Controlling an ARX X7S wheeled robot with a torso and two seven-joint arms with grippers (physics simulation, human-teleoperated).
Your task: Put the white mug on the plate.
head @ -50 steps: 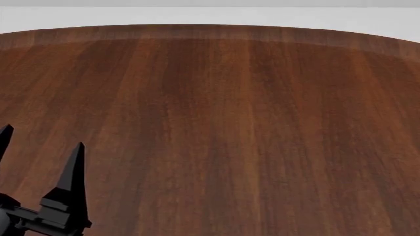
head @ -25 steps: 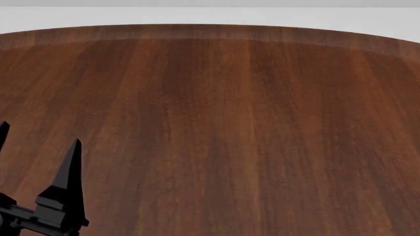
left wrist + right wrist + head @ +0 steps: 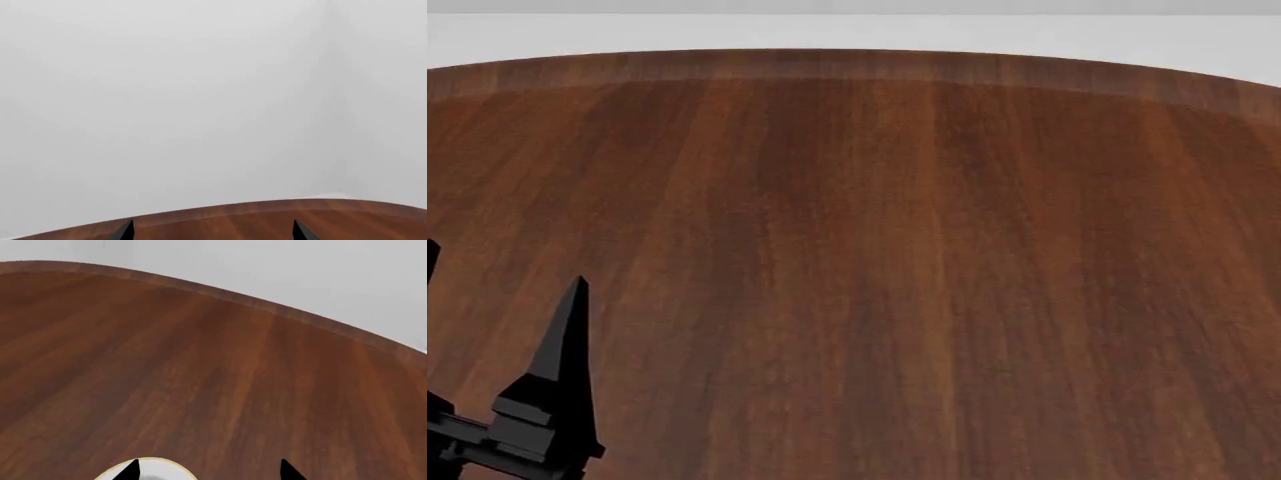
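Note:
The white mug is out of view in all frames. A small arc of the plate (image 3: 160, 469), white with a thin gold rim, shows only in the right wrist view, lying on the wooden table (image 3: 220, 365). One fingertip of my right gripper (image 3: 208, 471) overlaps it; the jaws are wide apart with nothing between them. My left gripper (image 3: 505, 268) hovers over the near left of the table (image 3: 894, 250), open and empty. In the left wrist view its fingertips (image 3: 127, 231) point past the table edge toward a blank wall.
The round dark wooden table fills the head view, its far edge (image 3: 854, 62) meeting a pale grey wall. No other objects show. The right arm is outside the head view.
My left gripper has drifted slightly left and farther forward in the head view. Nothing else has moved.

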